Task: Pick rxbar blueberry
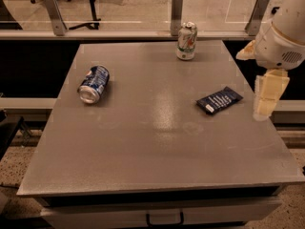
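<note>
The rxbar blueberry (219, 100) is a flat dark navy wrapper with white lettering and a white patch at its near-left end. It lies flat on the grey table (157, 142), toward the right side. My gripper (267, 99) hangs at the table's right edge, just right of the bar and apart from it, with the white arm housing above it. Nothing shows in the gripper.
A blue soda can (94, 83) lies on its side at the left of the table. A white-green soda can (186, 41) stands upright at the back middle. A glass rail with metal posts (177, 8) runs behind the table. A drawer handle (164, 218) sits below the front edge.
</note>
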`<state>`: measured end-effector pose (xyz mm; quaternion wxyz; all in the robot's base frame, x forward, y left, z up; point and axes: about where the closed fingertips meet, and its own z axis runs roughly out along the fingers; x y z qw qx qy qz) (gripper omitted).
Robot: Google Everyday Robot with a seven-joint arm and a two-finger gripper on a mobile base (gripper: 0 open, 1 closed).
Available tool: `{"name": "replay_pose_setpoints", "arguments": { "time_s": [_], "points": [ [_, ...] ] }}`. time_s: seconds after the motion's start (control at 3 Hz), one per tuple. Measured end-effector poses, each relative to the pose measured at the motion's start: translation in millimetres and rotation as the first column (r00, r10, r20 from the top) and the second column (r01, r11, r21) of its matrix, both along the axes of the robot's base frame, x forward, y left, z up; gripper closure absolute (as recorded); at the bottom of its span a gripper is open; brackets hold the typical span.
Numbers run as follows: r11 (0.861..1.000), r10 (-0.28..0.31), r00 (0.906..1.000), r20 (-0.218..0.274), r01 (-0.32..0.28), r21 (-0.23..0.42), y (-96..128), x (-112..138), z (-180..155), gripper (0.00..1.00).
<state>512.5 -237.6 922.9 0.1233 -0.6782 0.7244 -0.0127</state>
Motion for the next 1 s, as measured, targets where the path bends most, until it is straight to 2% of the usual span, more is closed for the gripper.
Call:
{"name": "replay_pose_setpoints", "arguments": {
  "time_s": [0.33, 1.0],
  "points": [
    [0.996, 0.078, 0.9960, -0.043, -0.077, 0.036, -3.9, 21.0, -21.4, 0.00],
    [0.977, 0.207, 0.9731, -0.101, -0.201, 0.073, -1.0, 56.2, -64.3, 0.00]
  ]
}}
